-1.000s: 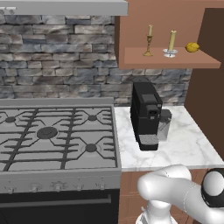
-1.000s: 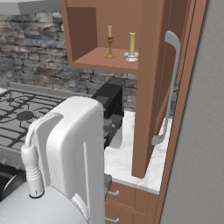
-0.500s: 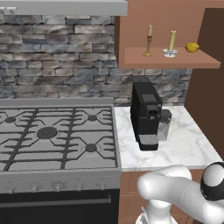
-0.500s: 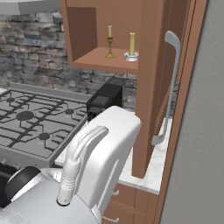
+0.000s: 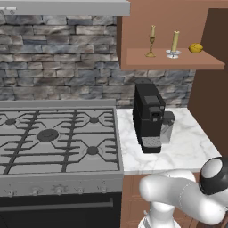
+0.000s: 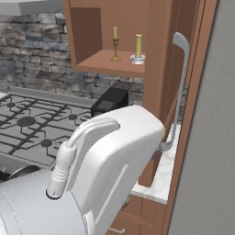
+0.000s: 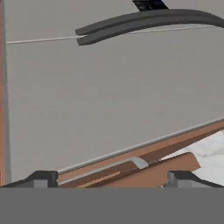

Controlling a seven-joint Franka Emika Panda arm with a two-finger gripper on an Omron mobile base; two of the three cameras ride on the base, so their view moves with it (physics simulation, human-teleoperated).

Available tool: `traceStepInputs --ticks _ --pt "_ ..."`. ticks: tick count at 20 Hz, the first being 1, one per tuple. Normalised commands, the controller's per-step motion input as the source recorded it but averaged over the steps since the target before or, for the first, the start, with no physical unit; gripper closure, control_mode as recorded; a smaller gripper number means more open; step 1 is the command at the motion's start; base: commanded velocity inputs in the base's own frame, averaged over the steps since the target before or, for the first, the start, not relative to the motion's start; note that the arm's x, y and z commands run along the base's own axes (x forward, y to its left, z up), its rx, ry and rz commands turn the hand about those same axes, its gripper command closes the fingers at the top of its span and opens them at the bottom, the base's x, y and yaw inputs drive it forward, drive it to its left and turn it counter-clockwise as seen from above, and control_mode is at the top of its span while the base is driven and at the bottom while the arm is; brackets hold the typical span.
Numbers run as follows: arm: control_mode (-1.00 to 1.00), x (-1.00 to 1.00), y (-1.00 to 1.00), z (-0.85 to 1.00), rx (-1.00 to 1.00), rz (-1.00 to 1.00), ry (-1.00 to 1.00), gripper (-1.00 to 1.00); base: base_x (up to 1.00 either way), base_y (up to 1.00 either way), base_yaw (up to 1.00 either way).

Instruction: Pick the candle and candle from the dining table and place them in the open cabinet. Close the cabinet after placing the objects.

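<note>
Item: tall slim yellow candle on a brass candlestick (image 5: 152, 41) — stands upright on the inner shelf of the brown wooden wall cabinet (image 5: 169, 60).
Item: thick yellow candle in a shallow silver dish holder (image 5: 174, 43) — same shelf, just beside the first; a small yellow lemon-like lump (image 5: 195, 47) lies near it.
Item: cabinet door with slim vertical silver bar handle (image 6: 180, 87) — stands open; closing is judged the step left.
Item: two-finger gripper (image 7: 111, 178) — released, fingertips spread wide, nothing between them; low beside the door's lower edge.
Item: black coffee machine (image 5: 149, 117) on the white marble counter (image 5: 182, 144), under the shelf.
Risk: the bulky arm is close to the door — a swing could strike the coffee machine, or a hard shove could topple the tall candlestick.
Markings: no readable writing or brand.
</note>
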Motion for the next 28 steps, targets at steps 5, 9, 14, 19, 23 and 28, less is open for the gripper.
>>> traceStepInputs --ticks 5,9,14,19,23,28 --pt "-1.00 0.15 -0.17 -0.02 0.00 -0.14 0.04 -1.00 0.00 0.00 0.00" --pt "-1.00 0.29 -0.03 -0.17 0.00 0.00 0.00 -1.00 0.00 0.00 0.00" --pt "-1.00 0.24 0.00 -0.24 0.00 0.00 -0.05 -1.00 0.00 0.00 0.00" --pt "-1.00 0.27 -0.03 -0.11 -0.01 0.00 0.00 -1.00 0.00 0.00 0.00" --pt "-1.00 0.29 -0.08 -0.02 -0.05 -0.06 0.12 -1.00 0.00 0.00 0.00" --pt "-1.00 0.19 -0.02 -0.10 -0.08 -0.06 0.09 -1.00 0.00 0.00 0.00"
